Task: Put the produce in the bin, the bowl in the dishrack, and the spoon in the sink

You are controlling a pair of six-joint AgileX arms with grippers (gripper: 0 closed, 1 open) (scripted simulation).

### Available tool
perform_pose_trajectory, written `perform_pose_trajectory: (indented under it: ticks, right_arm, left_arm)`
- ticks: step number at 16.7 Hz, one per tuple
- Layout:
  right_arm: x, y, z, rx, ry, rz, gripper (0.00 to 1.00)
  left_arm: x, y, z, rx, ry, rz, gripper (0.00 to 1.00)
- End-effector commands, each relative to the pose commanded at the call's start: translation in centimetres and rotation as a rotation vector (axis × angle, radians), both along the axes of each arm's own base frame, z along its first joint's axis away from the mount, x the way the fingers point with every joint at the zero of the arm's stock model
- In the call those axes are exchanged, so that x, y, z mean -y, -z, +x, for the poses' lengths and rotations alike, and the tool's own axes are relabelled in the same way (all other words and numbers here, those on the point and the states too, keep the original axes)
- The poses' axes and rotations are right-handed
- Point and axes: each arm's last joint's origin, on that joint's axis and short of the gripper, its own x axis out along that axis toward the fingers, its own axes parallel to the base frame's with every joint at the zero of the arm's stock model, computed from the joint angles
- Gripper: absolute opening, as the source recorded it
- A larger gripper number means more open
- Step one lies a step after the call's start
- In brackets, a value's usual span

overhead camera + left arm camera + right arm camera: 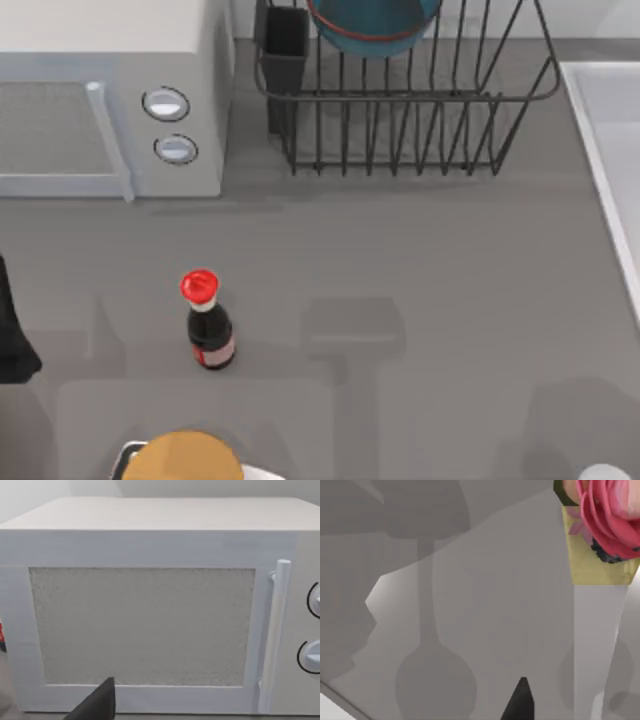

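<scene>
The bowl is already sitting in the dishrack, teal glaze and reddish rim poking up between the black wire bars at the back of the table, just beside the dark utensil cup on the rack's corner. So that leg looks done, and by my reading the produce or the spoon is the step in hand. The sink runs down the table's right edge, pale rim in plain sight. Over on the left stands the white microwave, and out in the open middle a red-capped sauce bottle stands upright, well apart from the rack. Down at the near edge, something rounded and orange-tan peeks in, too cut off to name. The left arm is at the table's left edge, its wrist camera staring straight at the microwave door, one dark fingertip low in that shot; whether that gripper is spread or closed, I cannot tell. Same story on the right: one dark fingertip over grey tabletop near a pink flower. Next move, I'd judge, calls for locating the fruit or spoon.
</scene>
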Motion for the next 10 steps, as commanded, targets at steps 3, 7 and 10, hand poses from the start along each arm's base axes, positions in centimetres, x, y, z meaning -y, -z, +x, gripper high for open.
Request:
perform_pose_trajectory:
  ticks: [3,7,10]
  right_arm:
    - [0.3,-0.4,1.3,-0.017,-0.007,0.006,0.0]
    - [1.1,-1.5,6.1,-0.062,-0.028,0.02,0.0]
    - [1.7,-2.5,11.5,-0.078,-0.042,0.021,0.0]
  left_arm:
    - [0.0,0.0,0.0,0.0,0.0,0.0,1.0]
    - [0.0,0.0,0.0,0.0,0.0,0.0,1.0]
    - [0.0,0.0,0.0,0.0,0.0,0.0,1.0]
